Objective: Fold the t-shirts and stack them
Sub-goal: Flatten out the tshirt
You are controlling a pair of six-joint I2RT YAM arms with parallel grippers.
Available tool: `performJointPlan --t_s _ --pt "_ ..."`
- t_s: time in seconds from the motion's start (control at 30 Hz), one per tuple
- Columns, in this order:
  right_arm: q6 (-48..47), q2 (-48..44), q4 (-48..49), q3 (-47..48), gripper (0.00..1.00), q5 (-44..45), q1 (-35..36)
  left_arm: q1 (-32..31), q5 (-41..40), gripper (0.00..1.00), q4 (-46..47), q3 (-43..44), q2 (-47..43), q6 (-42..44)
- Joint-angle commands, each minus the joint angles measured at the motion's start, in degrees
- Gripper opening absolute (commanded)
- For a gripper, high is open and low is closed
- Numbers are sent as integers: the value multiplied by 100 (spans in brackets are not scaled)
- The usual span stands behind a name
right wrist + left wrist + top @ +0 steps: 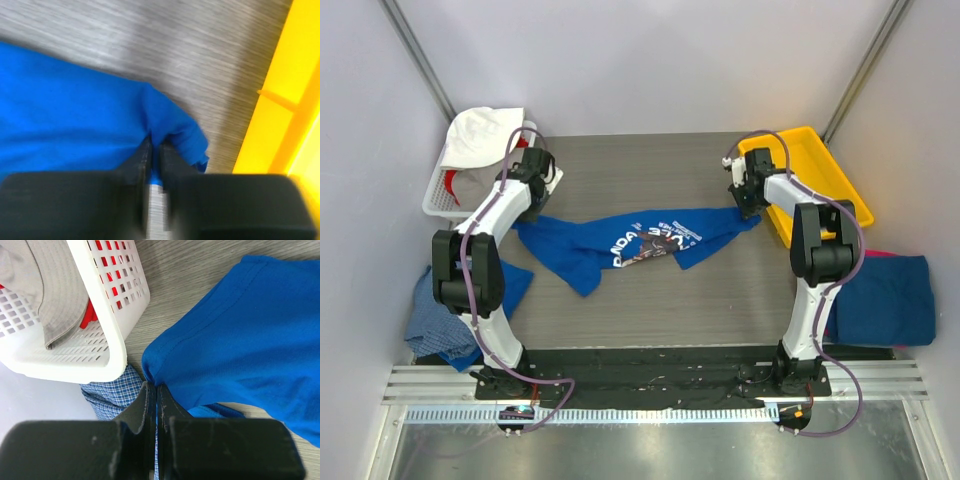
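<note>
The royal blue t-shirt with a white-and-brown print is stretched across the table between both arms. My left gripper is shut on its left edge; in the left wrist view the jaws pinch the blue hem. My right gripper is shut on its right end; in the right wrist view a fold of blue cloth sits between the jaws. A plain blue shirt over a magenta one lies at the right.
A white basket with a pale hat stands at the back left, close to the left gripper. A yellow bin stands at the back right. A checked blue cloth lies at the left edge.
</note>
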Motion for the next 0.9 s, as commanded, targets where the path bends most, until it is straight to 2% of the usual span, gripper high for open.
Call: performJointPlan --t_s 0.0,0.5,0.6,0.63,0.73,0.87 --pt "-27 -339 -472 -414 3 -337 -21 1 -22 0 -97 119 -26 38" --pt "-703 -2245 -2273 -827 1 -1013 173 -165 48 0 -378 514 308 -120" --pt "-862 -2439 -2572 -862 8 -1084 182 -245 4 0 -396 576 369 -155" --pt "-923 -2484 -2616 -888 15 -1067 173 -271 -5 0 -413 593 378 -173" --pt "-994 -2685 -2625 -1002 25 -1014 173 -297 -22 0 -431 646 431 -191" --pt "-1300 -2923 -2906 -1012 25 -1189 181 -324 -58 0 -448 707 493 -199"
